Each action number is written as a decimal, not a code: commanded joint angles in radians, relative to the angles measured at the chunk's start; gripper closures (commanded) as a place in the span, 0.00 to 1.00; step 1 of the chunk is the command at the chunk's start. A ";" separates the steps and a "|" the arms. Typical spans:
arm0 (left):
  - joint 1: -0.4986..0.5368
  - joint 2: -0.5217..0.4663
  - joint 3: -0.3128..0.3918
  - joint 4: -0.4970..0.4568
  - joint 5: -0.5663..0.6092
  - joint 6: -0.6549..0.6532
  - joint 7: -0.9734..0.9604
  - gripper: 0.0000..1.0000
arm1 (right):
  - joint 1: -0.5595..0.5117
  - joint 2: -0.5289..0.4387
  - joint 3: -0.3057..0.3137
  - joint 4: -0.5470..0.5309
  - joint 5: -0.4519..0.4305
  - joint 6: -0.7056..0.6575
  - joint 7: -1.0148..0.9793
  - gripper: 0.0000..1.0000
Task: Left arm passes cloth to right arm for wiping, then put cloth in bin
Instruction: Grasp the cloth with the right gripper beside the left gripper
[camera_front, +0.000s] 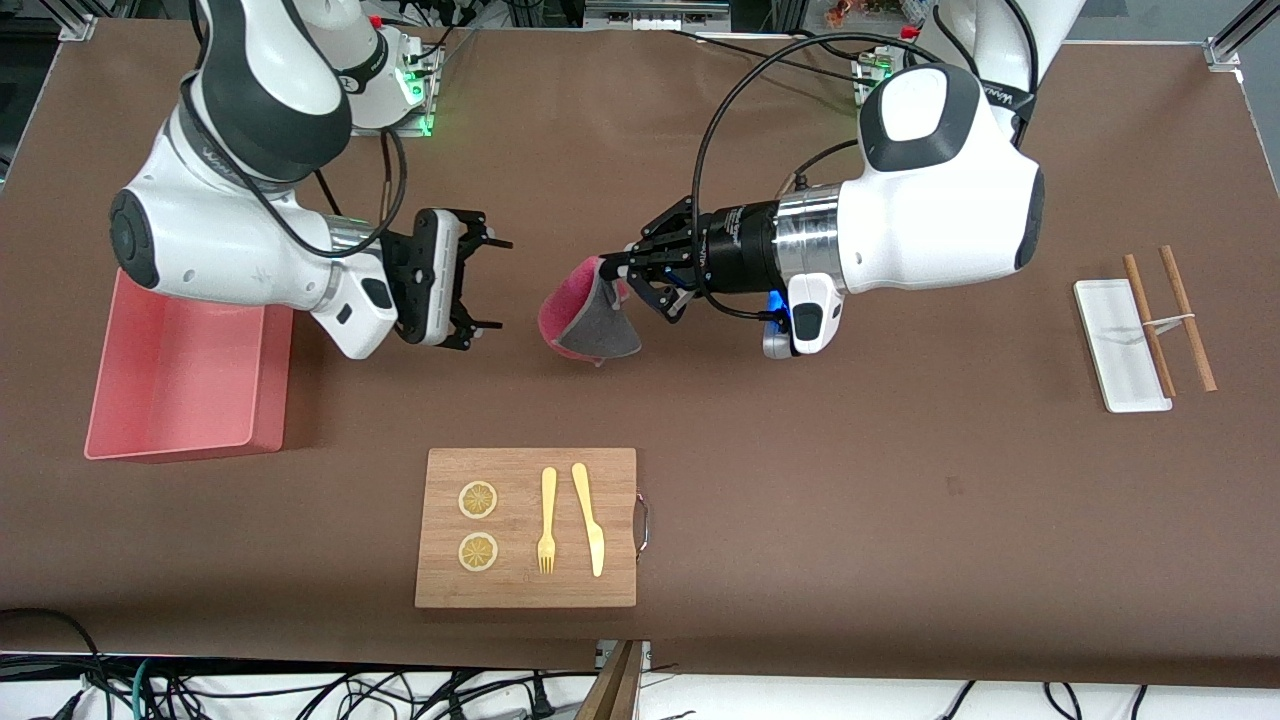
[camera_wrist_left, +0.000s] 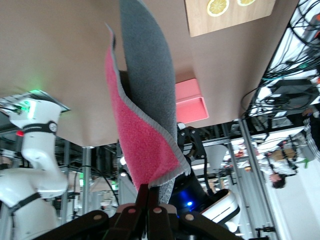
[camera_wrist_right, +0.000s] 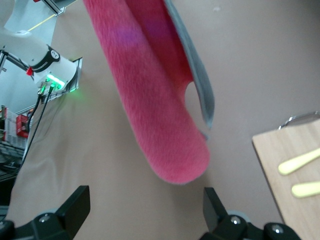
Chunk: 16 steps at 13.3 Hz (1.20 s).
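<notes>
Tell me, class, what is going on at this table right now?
The left pincer is shut on a small fuzzy cloth, magenta-red on one face and dark grey on the other, holding it up in the air over the brown table. The right pincer is open and faces the cloth, not yet touching it. The salmon-pink rectangular plastic bin sits at the right arm's end of the table.

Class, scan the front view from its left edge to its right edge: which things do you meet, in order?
Salmon-pink plastic bin → open right claw → magenta-and-grey cloth in the shut left claw → white rectangular tray → brown chopsticks.
</notes>
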 joint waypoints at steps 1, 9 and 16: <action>-0.044 0.008 0.009 0.020 -0.019 0.050 -0.038 1.00 | 0.037 0.032 -0.004 0.038 0.065 0.052 -0.008 0.00; -0.046 0.002 0.008 0.017 -0.009 0.050 -0.038 1.00 | 0.082 0.067 -0.005 0.040 0.068 0.158 0.010 0.38; -0.045 0.002 0.008 0.017 -0.009 0.049 -0.038 1.00 | 0.085 0.104 -0.005 0.098 0.032 0.169 0.014 1.00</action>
